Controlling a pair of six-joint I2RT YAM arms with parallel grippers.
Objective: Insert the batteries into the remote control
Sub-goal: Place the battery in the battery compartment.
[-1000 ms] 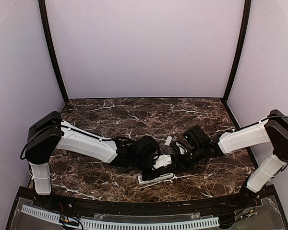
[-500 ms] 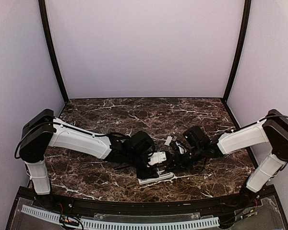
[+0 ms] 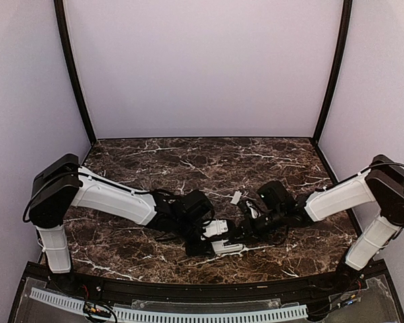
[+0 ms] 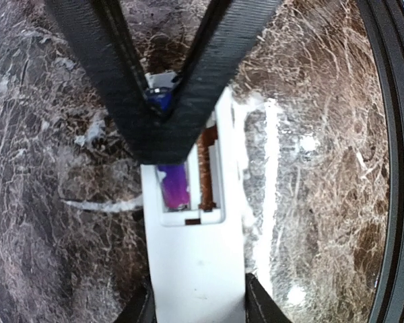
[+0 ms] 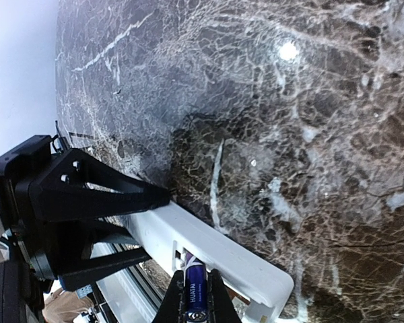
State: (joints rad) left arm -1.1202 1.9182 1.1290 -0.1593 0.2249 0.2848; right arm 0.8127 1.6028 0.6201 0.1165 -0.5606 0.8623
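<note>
Since a second ago my left arm has dropped lower, and its left fingers (image 4: 143, 313) have come down from above the remote control (image 4: 198, 269) to sit around it. The right arm has barely shifted.

From overhead, both arms reach inward and meet low over the near middle of the dark marbled worktop (image 3: 155, 161). The white remote control lies flat there, close to the near edge, its left end hidden under my left wrist.

In the left wrist view, the left fingers press against both long edges of the remote control, clasping it by its sides. Its battery compartment is open and faces up. The black right fingers (image 4: 121, 81) come in from the far end as a narrow V, closed on a blue and purple battery (image 4: 175, 188). That battery lies lengthwise in one slot of the compartment. The second slot (image 4: 203, 161) beside it shows a coppery contact.

The right wrist view shows the same battery pinched between the right fingers, with its tip at the compartment.

A small white piece (image 3: 236, 198) lies on the worktop just beyond the two wrists.
</note>
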